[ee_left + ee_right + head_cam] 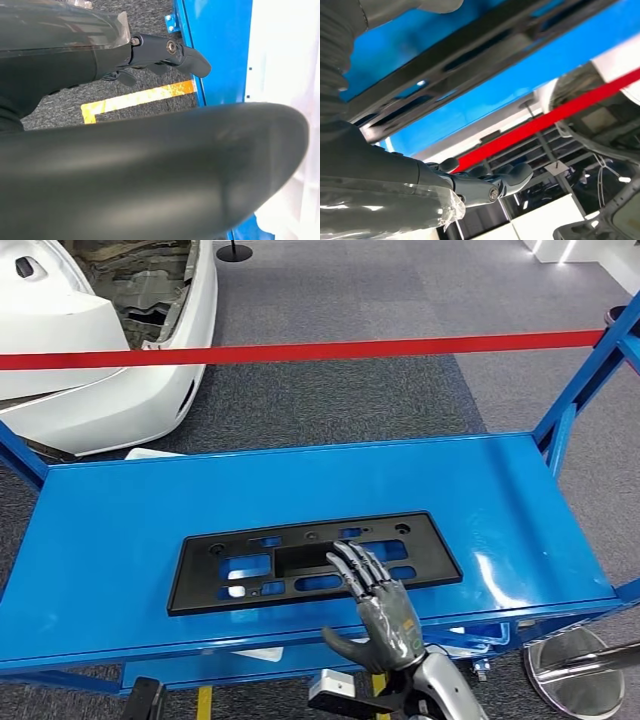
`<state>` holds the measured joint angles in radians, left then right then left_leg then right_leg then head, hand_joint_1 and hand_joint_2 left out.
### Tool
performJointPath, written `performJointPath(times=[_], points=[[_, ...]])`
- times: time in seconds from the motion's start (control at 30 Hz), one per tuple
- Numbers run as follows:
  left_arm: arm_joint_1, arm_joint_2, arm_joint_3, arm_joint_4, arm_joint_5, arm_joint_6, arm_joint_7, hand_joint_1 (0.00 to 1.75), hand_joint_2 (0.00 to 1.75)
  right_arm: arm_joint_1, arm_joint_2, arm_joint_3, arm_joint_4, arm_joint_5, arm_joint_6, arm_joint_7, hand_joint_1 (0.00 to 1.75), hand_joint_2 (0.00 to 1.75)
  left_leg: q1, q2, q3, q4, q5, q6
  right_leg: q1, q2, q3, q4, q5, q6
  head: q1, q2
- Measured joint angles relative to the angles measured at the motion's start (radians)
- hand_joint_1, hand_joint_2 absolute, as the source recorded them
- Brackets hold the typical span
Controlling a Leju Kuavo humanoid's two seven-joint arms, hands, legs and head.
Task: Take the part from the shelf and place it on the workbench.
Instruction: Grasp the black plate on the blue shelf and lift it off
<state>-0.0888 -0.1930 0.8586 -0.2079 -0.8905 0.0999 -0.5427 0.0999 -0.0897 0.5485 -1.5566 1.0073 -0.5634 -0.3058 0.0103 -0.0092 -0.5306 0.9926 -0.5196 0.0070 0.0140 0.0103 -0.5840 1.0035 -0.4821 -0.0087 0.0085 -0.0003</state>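
While you read the head view, note the right hand (380, 605) sits at the near edge of the blue shelf (113, 540), fingers (355, 565) spread, empty, tips over the near rim of the black part (313, 560); contact or just above, can't tell. The part lies flat, mid-shelf, just ahead of that hand, long axis running L-R across you, tilted slightly. So the right hand is the nearer 1; the left hand (166, 52) hangs low beside the shelf's blue frame, above carpet w/ a yellow floor stripe (139, 97), fingers extended, holding nothing. My read: grip not yet made, part not lifted. The right wrist view adds what the head view lacks: the part's slotted underside-like ribs close up, plus the red barrier tape (546, 120) and white car body (618, 65) beyond.
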Motion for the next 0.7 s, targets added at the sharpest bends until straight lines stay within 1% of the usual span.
performJointPath(times=[0.2, 0.27, 0.4, 0.5, 0.57, 0.7], points=[[0.001, 0.000, 0.004, 0.000, 0.000, -0.001, -0.002, 0.00, 0.00, 0.044, -0.119, -0.029, -0.106, 0.040, 0.073, 0.049, 0.00, 1.75, -0.004, 0.000, 0.000, 0.000, 0.000, 0.000, -0.004, -0.001, 0.000, 0.000, 0.000, 0.000, 0.000, 0.000], [0.002, 0.000, 0.004, 0.000, 0.000, -0.001, -0.002, 0.00, 0.00, 0.055, -0.151, -0.037, -0.132, 0.044, 0.087, 0.057, 0.00, 1.75, -0.005, 0.000, 0.000, 0.000, 0.000, 0.000, -0.005, -0.001, 0.000, 0.000, 0.000, 0.000, 0.000, 0.000], [0.002, 0.000, 0.006, 0.000, 0.000, -0.002, -0.002, 0.00, 0.00, 0.067, -0.190, -0.046, -0.167, 0.047, 0.095, 0.059, 0.00, 1.75, -0.006, 0.000, 0.000, 0.001, 0.000, 0.001, -0.006, -0.001, 0.000, -0.001, 0.000, 0.000, 0.000, 0.000], [0.002, 0.000, 0.009, 0.000, 0.001, -0.002, -0.003, 0.00, 0.00, 0.078, -0.217, -0.051, -0.189, 0.050, 0.112, 0.076, 0.00, 1.75, -0.005, 0.000, 0.000, 0.001, 0.000, 0.001, -0.006, -0.002, 0.000, -0.001, 0.000, 0.000, 0.000, 0.000], [0.003, 0.000, 0.013, 0.000, 0.001, -0.002, -0.003, 0.00, 0.00, 0.090, -0.243, -0.057, -0.208, 0.032, 0.137, 0.088, 0.00, 1.75, -0.005, 0.000, 0.000, 0.001, 0.000, 0.001, -0.006, -0.002, 0.001, -0.001, 0.000, 0.000, 0.000, 0.000], [0.005, 0.001, 0.019, 0.000, -0.002, -0.003, -0.002, 0.00, 0.00, 0.106, -0.297, -0.066, -0.243, -0.034, 0.221, 0.085, 0.00, 1.75, -0.005, 0.000, 0.000, 0.001, 0.000, 0.001, -0.006, -0.002, 0.001, 0.000, 0.000, 0.000, 0.000, 0.000]])
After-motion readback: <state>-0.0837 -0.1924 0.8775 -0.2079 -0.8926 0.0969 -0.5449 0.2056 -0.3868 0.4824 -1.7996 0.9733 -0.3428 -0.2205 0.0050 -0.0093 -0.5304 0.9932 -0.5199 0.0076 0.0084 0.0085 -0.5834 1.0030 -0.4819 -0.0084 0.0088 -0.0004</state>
